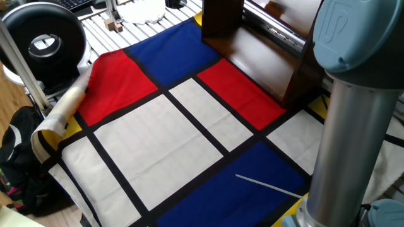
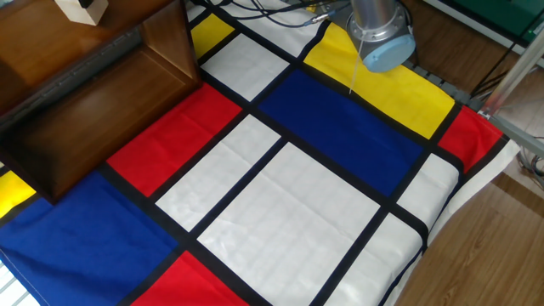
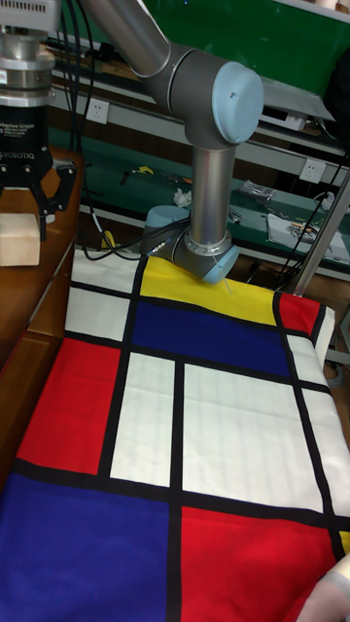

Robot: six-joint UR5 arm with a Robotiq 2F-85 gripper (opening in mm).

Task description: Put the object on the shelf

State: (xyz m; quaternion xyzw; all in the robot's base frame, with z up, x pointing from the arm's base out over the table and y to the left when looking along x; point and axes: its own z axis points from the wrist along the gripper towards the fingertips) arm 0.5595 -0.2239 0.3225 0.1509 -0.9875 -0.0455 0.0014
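The object, a pale tan wooden cube (image 3: pixel 17 243), is over the top board of the dark brown shelf (image 3: pixel 21 321) at the far left of the tall fixed view. My gripper (image 3: pixel 19 231) points straight down at it. Its right finger (image 3: pixel 45 219) lies against the cube's right side, and the left finger is cut off by the frame edge. In the other fixed view the cube (image 2: pixel 82 8) shows at the top left on the shelf (image 2: pixel 93 93). Whether the cube rests on the board I cannot tell. In one fixed view the shelf (image 1: pixel 252 57) shows, but the cube is out of view.
A colour-block cloth (image 2: pixel 280 195) covers the table. The arm's base (image 2: pixel 382 38) stands at its far edge, and its grey column (image 1: pixel 353 126) fills the right of one fixed view. A black round device (image 1: pixel 44 41), a rolled cloth end (image 1: pixel 63 107) and tiny wooden blocks (image 1: pixel 115 25) lie at the left.
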